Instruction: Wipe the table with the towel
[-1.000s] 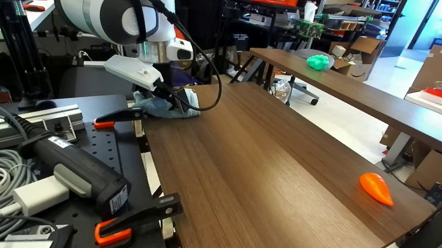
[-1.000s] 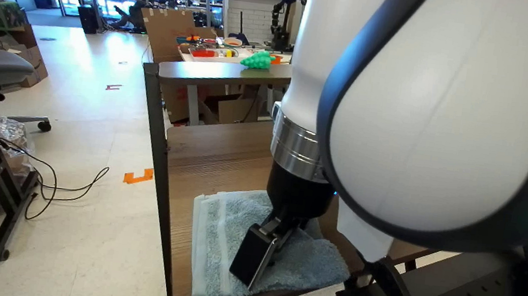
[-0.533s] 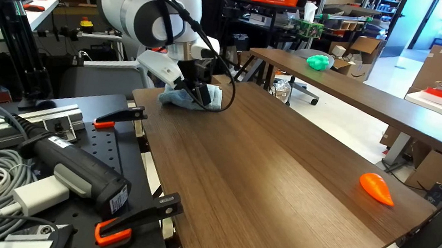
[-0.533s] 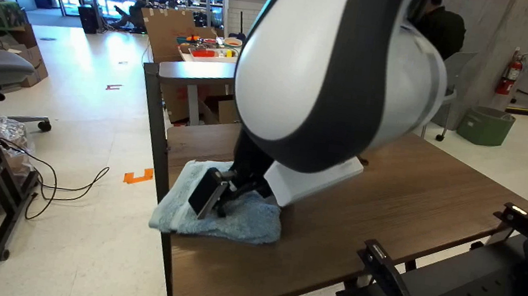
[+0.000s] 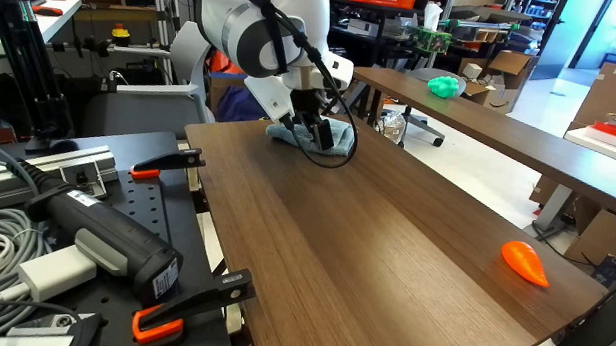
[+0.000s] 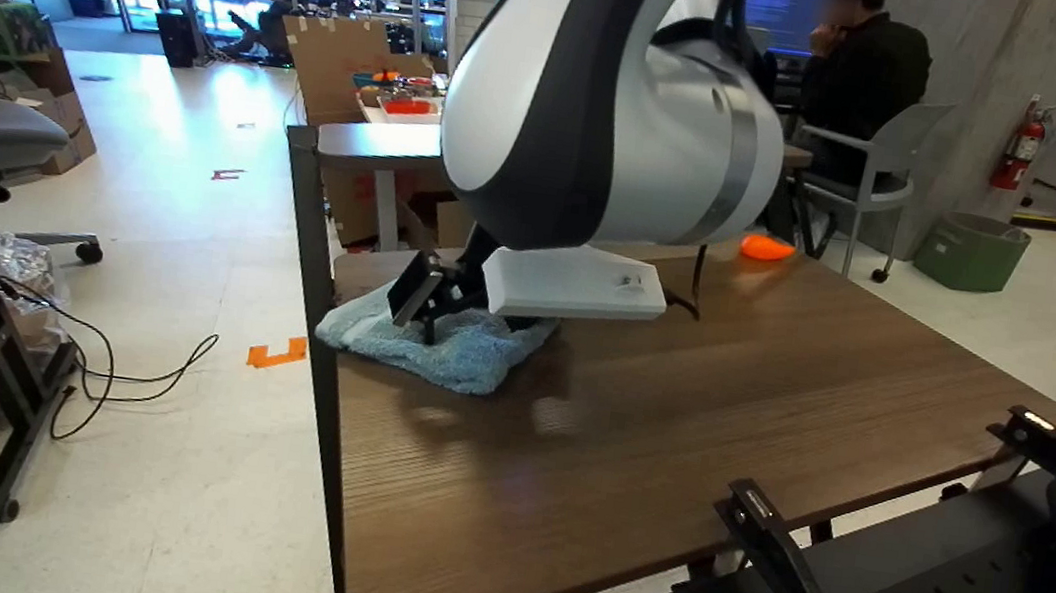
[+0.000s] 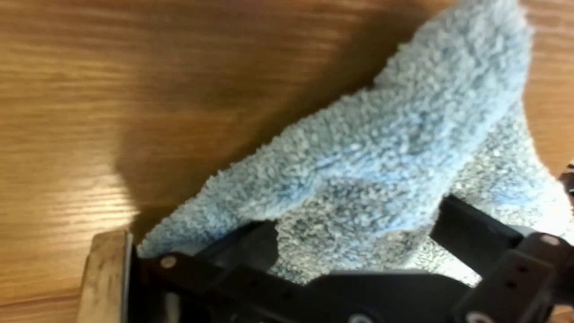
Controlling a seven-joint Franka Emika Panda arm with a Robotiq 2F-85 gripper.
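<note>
In an exterior view, nearest the camera, I saw a black perforated board [image 5: 146,200] bearing a coil of grey cable [image 5: 22,223], a black cylindrical handheld tool [image 5: 124,237] and two black clamps with orange handles [image 5: 223,292]. Beyond it stretched the large rectangular dark brown wood-grain table [image 5: 369,251], and on it, by the long edge away from the board, lay a smooth orange teardrop-shaped object [image 5: 524,262]. Towards the table's far end, well apart from that object, I had my black two-fingered gripper [image 7: 356,211] angled down onto the soft light blue-grey towel [image 6: 470,360], which lay rumpled and partly folded on the tabletop; in an exterior view one side of it reached the table's edge, next to a dark post [image 6: 310,214]. Through the wrist view I made out the fingers [image 7: 475,233] standing apart with cloth between them, but folds covered their tips, so I could not tell whether they were pinching it. Past the table stood a long, narrow brown table [image 5: 523,141] with a bumpy green object [image 5: 443,87] on top, and farthest off, in an exterior view, a person in dark clothes [image 6: 866,86] sat on a grey chair [image 6: 899,146].
</note>
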